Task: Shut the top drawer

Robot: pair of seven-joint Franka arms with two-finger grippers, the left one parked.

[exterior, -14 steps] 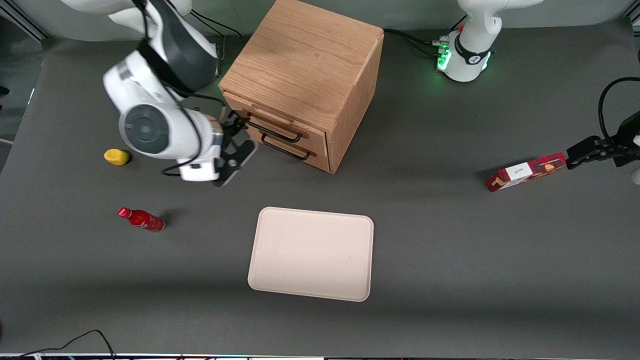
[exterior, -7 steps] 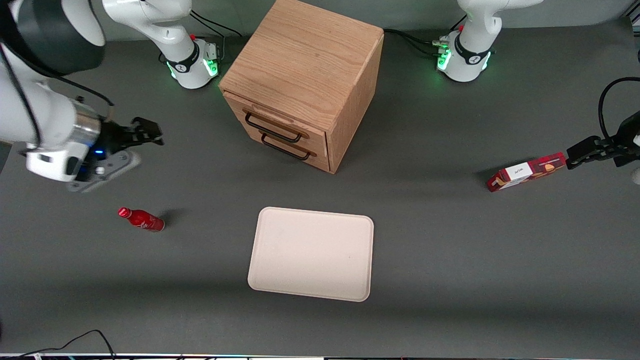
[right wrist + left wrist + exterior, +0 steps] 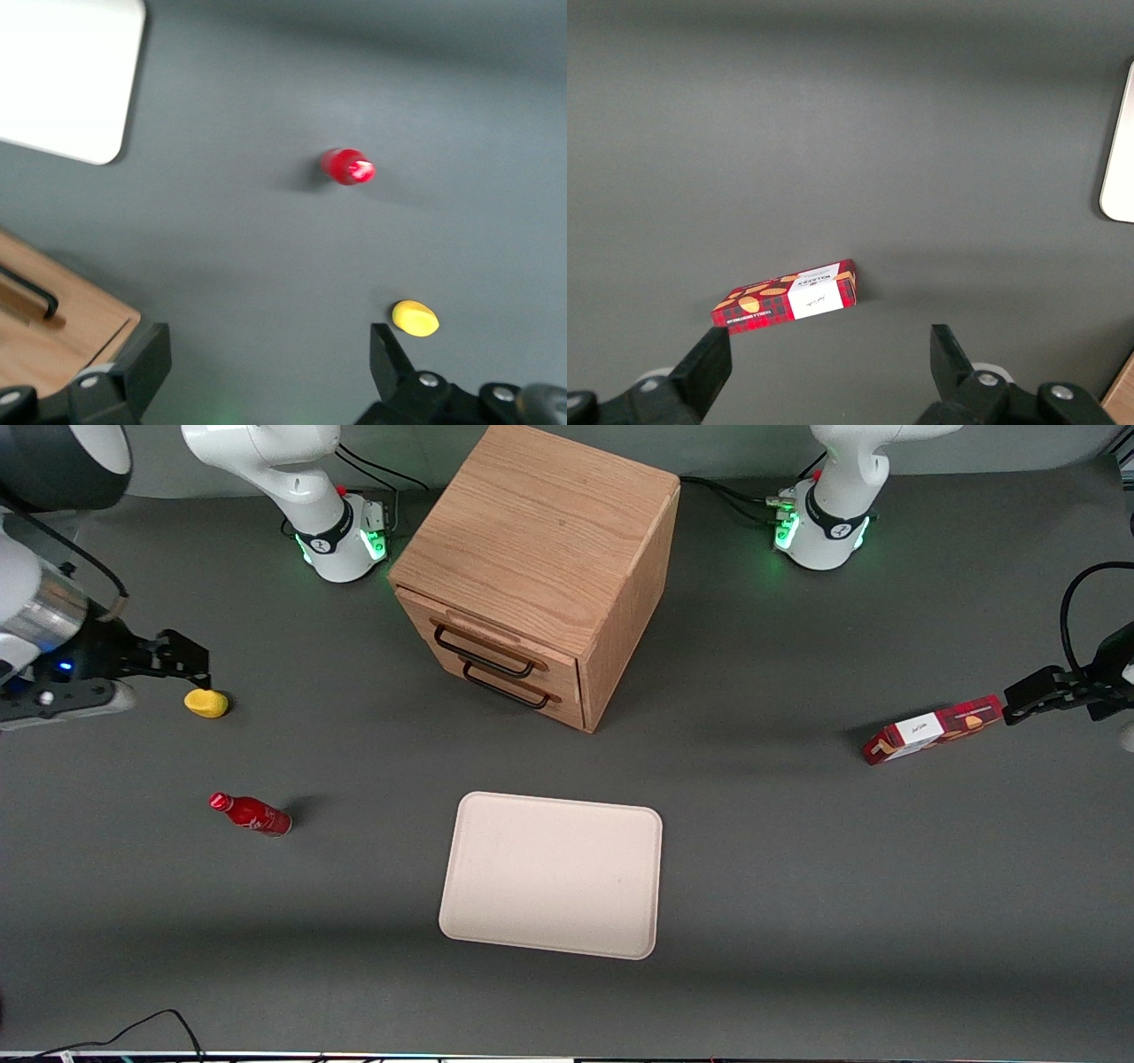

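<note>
The top drawer point(image 3: 496, 646) of the light oak cabinet point(image 3: 540, 531) has its front about level with the lower drawer's front, and its thin black wire handle point(image 3: 483, 654) faces the front camera. My gripper point(image 3: 197, 664) hovers well away from the cabinet, toward the working arm's end of the table. It is open and holds nothing. In the right wrist view the gripper point(image 3: 266, 345) shows bare table between its wide-spread fingers, and a corner of the cabinet point(image 3: 62, 332) shows beside one finger.
A small yellow object point(image 3: 205, 703) lies on the table far below my fingertips. A red bottle point(image 3: 251, 814) lies nearer the front camera. A beige tray point(image 3: 551, 873) sits in front of the cabinet. A red box point(image 3: 932, 729) lies toward the parked arm's end.
My gripper has left the drawer fronts and swung far away toward the working arm's end of the table. The top drawer's front has not visibly moved.
</note>
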